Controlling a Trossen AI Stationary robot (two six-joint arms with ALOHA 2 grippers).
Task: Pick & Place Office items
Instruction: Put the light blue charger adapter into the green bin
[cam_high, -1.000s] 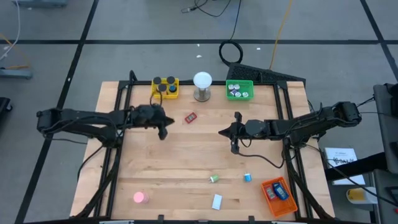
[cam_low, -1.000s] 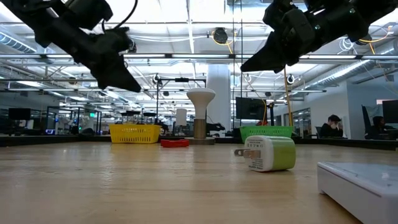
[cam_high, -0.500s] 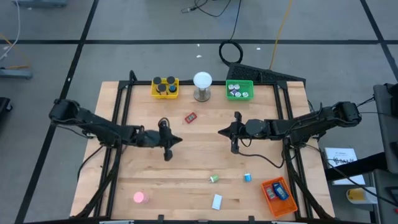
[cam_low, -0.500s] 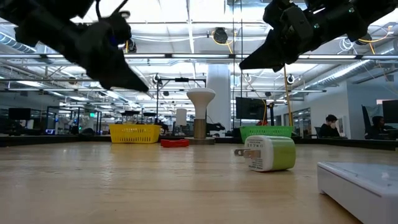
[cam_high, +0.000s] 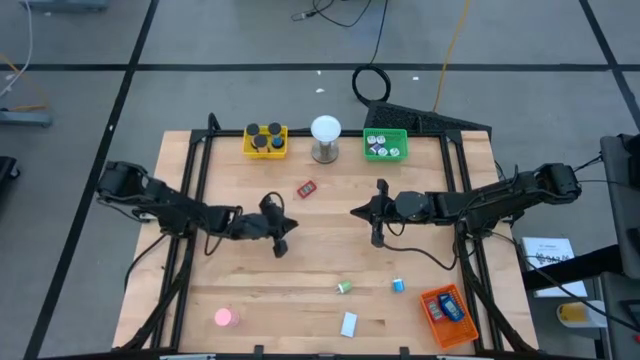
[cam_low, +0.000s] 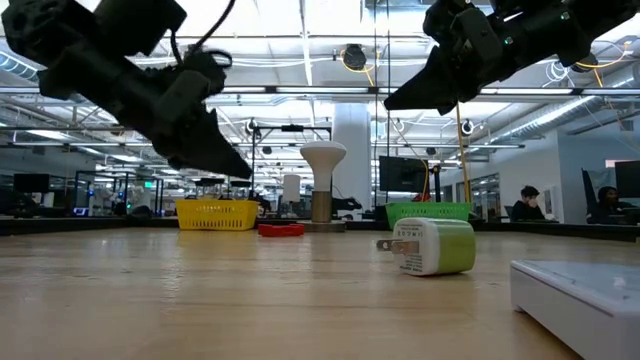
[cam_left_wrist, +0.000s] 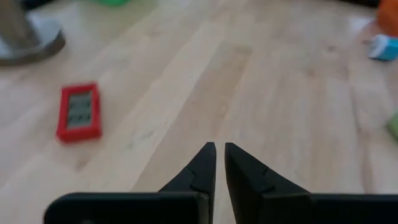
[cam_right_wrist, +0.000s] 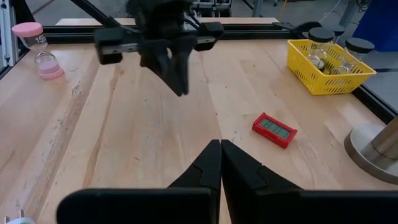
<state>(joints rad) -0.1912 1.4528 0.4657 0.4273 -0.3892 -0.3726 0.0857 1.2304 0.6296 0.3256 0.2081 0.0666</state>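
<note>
Office items lie loose on the wooden table: a red flat block (cam_high: 306, 189) (cam_left_wrist: 79, 112) at mid-far, a green-and-white item (cam_high: 343, 287) (cam_low: 430, 246), a small blue plug-in charger, a white block (cam_high: 349, 323) and a pink item (cam_high: 224, 317) near the front. My left gripper (cam_high: 295, 226) (cam_left_wrist: 219, 155) hovers shut above bare wood left of centre, nearer than the red block. My right gripper (cam_high: 353, 211) (cam_right_wrist: 220, 152) hangs shut right of centre, facing the left one. Neither holds anything.
Along the far edge stand a yellow tray (cam_high: 266, 141) with black caps, a white ball on a metal stand (cam_high: 325, 138) and a green tray (cam_high: 385, 145). An orange tray (cam_high: 446, 312) sits at the near right corner. Bare wood lies between the two grippers.
My left gripper has swung from near the far left toward the table's near edge and centre, and has sunk lower over the wood. My right arm has kept still. No item has moved.
</note>
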